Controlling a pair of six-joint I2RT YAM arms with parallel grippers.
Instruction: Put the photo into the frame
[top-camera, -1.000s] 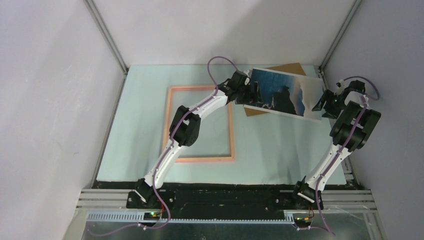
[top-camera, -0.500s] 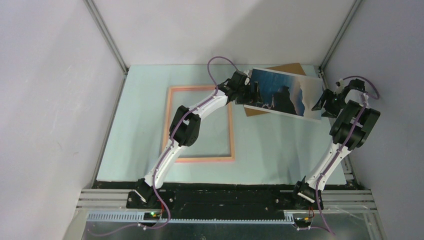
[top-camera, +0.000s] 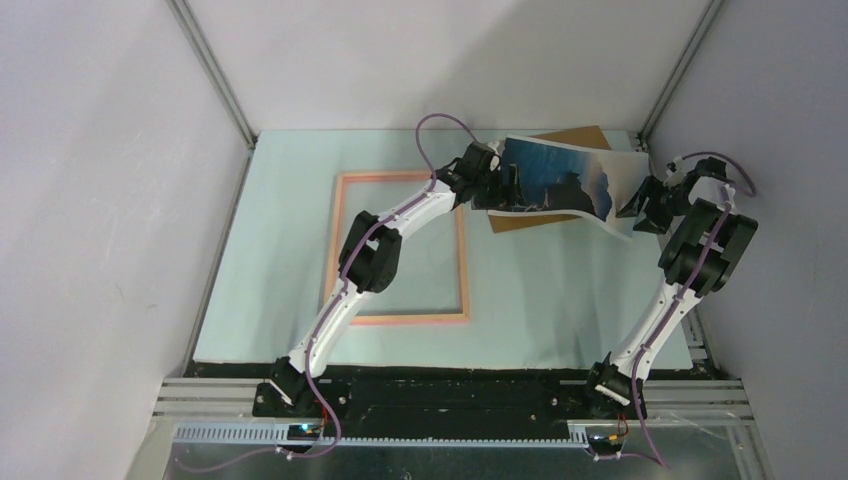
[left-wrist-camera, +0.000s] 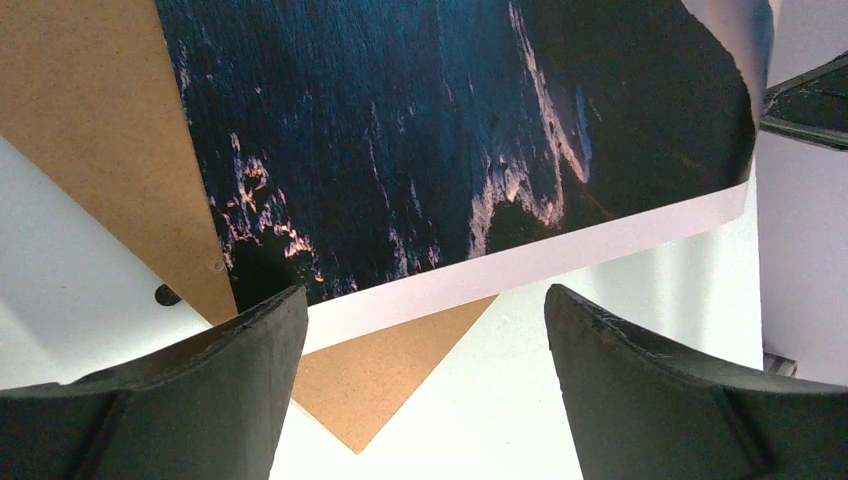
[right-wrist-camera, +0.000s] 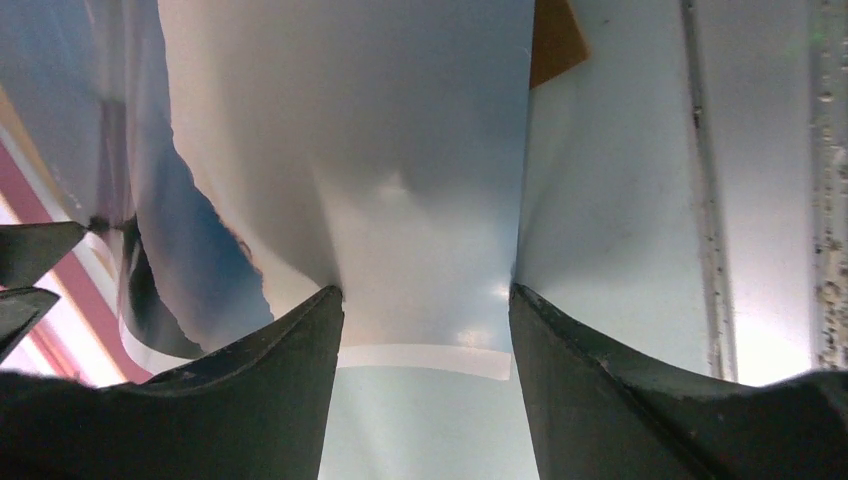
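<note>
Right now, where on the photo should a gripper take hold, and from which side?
Its pale right end, coming in low from the right, one finger over and one under. The photo is too thin to pinch from above, but it is bowed, so that end seems lifted off the table, right by the right gripper.

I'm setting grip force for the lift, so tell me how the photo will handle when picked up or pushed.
Probably floppy: the photo bows in a wave, and one corner curls in the left wrist view. Likely light, being so thin. Pushing its edge may buckle or crease it: the right wrist view shows a dimple in the sheet.
</note>
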